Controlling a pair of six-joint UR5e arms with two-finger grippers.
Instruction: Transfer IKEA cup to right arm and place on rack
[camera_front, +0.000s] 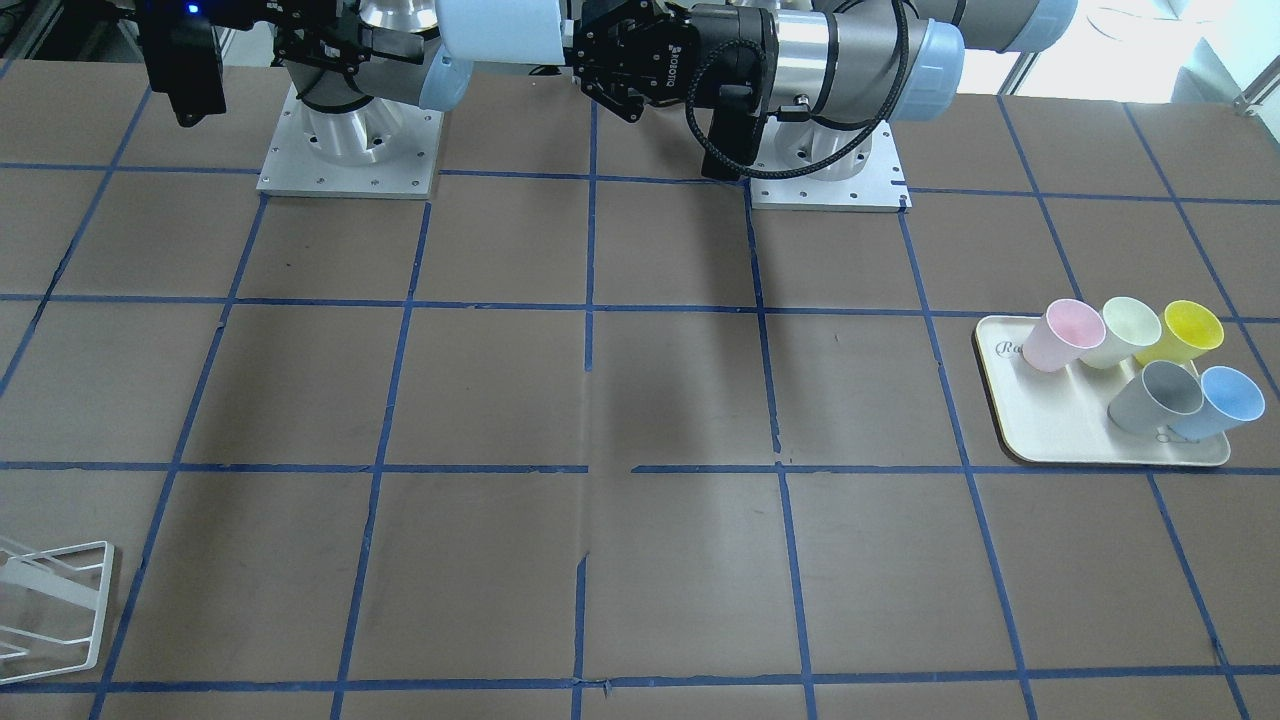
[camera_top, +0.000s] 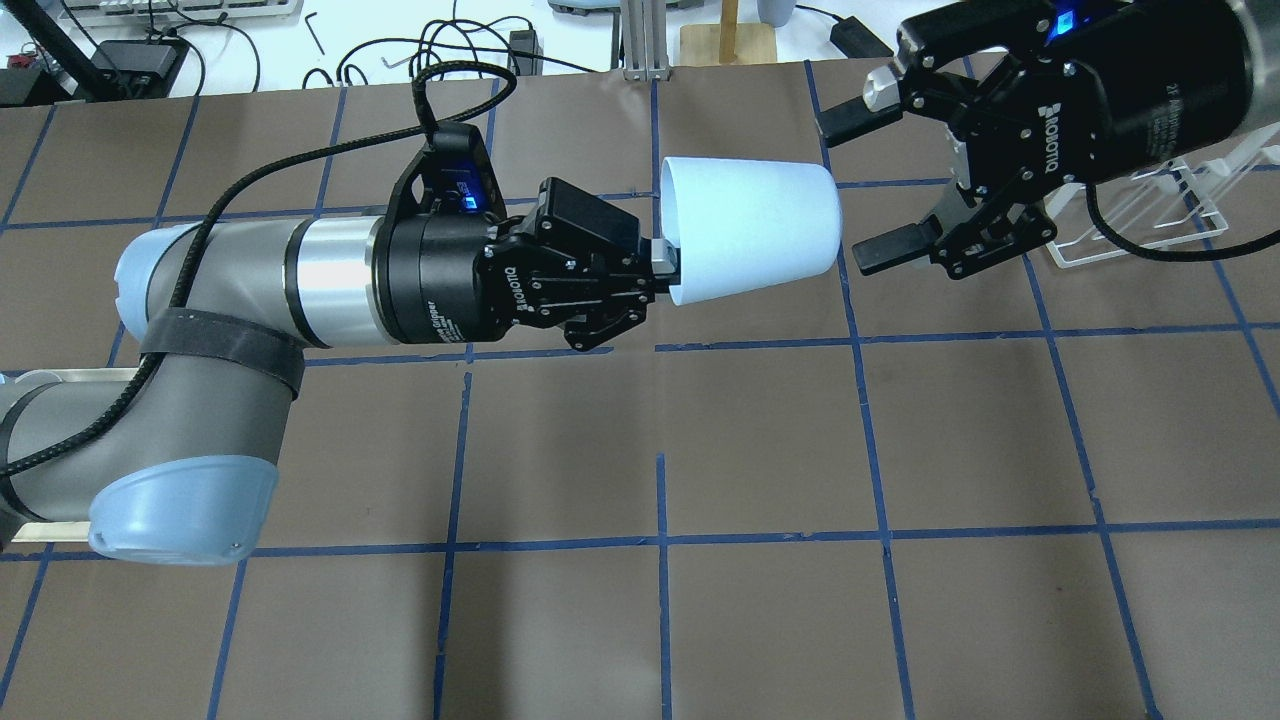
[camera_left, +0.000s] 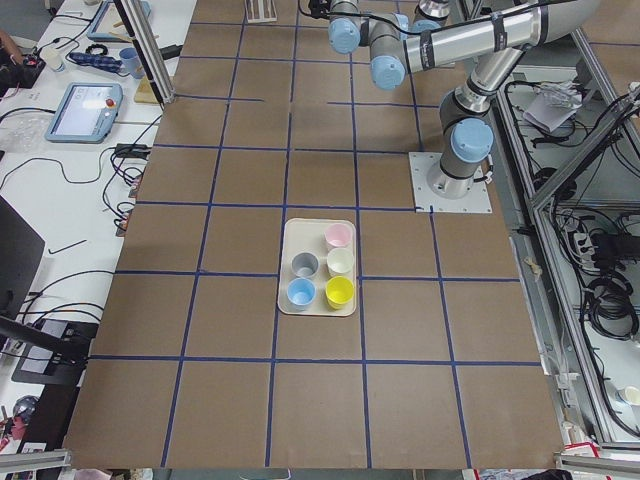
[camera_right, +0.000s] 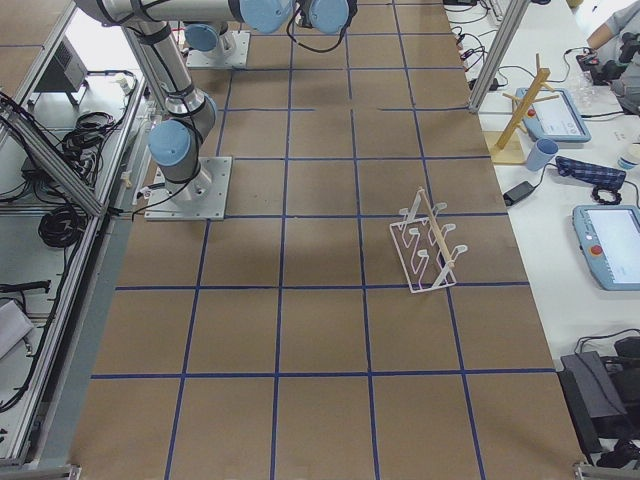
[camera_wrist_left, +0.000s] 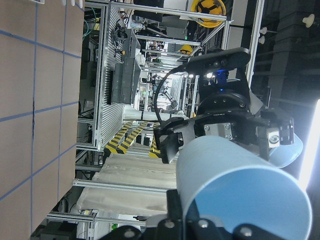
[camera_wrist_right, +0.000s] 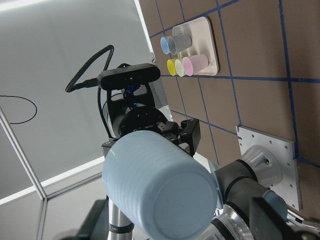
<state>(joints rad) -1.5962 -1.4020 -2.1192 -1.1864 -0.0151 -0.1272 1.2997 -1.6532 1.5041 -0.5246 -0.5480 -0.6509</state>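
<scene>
The IKEA cup (camera_top: 750, 235) is light blue and lies sideways in the air, its base pointing at my right gripper. My left gripper (camera_top: 668, 265) is shut on its rim. My right gripper (camera_top: 840, 192) is open, with its fingertips level with the cup's base, one on each side. The cup fills the right wrist view (camera_wrist_right: 155, 185) and shows in the left wrist view (camera_wrist_left: 235, 185). The white wire rack (camera_top: 1150, 215) stands on the table behind the right gripper; it also shows in the exterior right view (camera_right: 428, 245) and the front view (camera_front: 50, 610).
A cream tray (camera_front: 1050, 440) on my left side holds pink, pale green, yellow and grey cups and a second blue cup (camera_front: 1225, 400). A wooden peg stand (camera_right: 520, 110) stands on the operators' side. The arm bases (camera_front: 350, 150) are at the table's near edge.
</scene>
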